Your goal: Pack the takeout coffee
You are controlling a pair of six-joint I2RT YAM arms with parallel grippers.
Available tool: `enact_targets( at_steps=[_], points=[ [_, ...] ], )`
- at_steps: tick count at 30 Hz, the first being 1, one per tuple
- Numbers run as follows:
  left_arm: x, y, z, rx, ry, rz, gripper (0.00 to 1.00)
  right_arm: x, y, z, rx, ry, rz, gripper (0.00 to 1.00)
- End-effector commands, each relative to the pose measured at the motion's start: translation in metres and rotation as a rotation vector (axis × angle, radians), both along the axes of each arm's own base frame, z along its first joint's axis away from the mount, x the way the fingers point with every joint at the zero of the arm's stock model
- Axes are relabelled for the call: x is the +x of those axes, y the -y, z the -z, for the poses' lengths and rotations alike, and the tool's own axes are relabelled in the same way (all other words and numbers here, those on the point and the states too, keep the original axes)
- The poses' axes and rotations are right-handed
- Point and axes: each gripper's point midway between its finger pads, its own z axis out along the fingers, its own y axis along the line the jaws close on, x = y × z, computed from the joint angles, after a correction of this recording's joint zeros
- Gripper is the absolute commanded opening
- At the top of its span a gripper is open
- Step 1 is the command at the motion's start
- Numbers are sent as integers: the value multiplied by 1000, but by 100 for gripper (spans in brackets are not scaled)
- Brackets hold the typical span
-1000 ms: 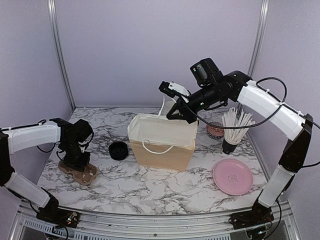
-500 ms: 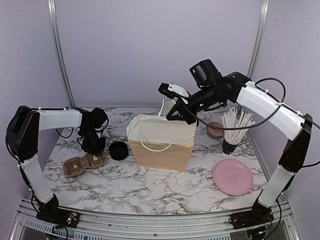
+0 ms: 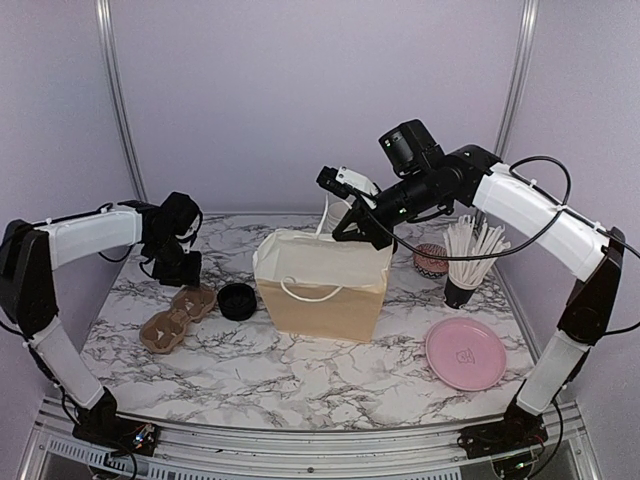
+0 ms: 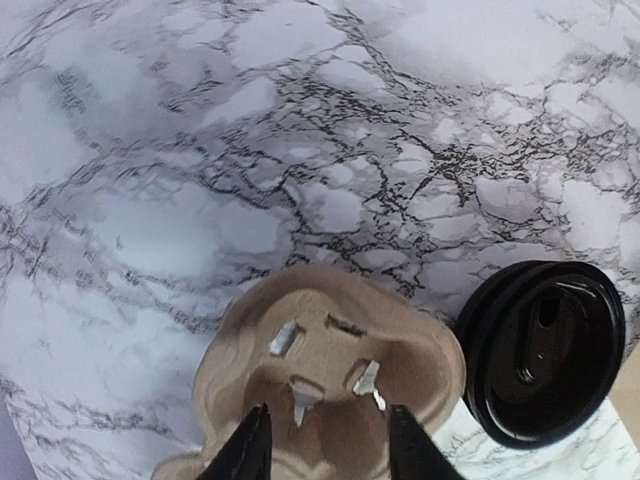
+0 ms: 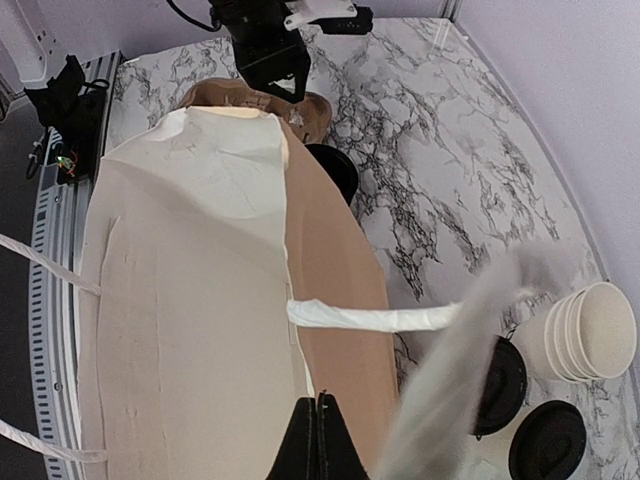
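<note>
The takeout coffee is not in view. A tan paper bag (image 3: 322, 285) stands open mid-table and fills the left of the right wrist view (image 5: 190, 300). My right gripper (image 3: 347, 228) is over the bag's back rim with its jaws shut (image 5: 318, 420) on the bag, and one white handle (image 5: 370, 318) is pulled up beside it. My left gripper (image 3: 185, 272) is open, its fingertips (image 4: 248, 452) straddling the far end of a brown cardboard cup carrier (image 3: 178, 316) that lies flat on the table (image 4: 330, 380).
A black lid (image 3: 237, 300) lies between the carrier and the bag (image 4: 540, 350). Behind the bag are stacked lidless white cups (image 5: 592, 325) and loose black lids (image 5: 548, 440). On the right are a cup of stirrers (image 3: 468, 258), a small bowl (image 3: 432, 260) and a pink plate (image 3: 465, 353).
My left arm swung back and to the right. The cup carrier moved with it from the near left toward the black lid. The right arm and bag barely moved.
</note>
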Motion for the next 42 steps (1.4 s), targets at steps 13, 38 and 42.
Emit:
enact_targets(
  at_steps=[13,38,42],
  points=[
    [-62,-34,23,157,-161,151,39,-1,0,-14,33,21,0,0],
    [-63,-22,41,133,-202,213,28,1,-1,-10,25,15,2,0],
    [-63,-21,37,122,-191,209,21,3,-3,-9,23,11,2,0]
  ],
)
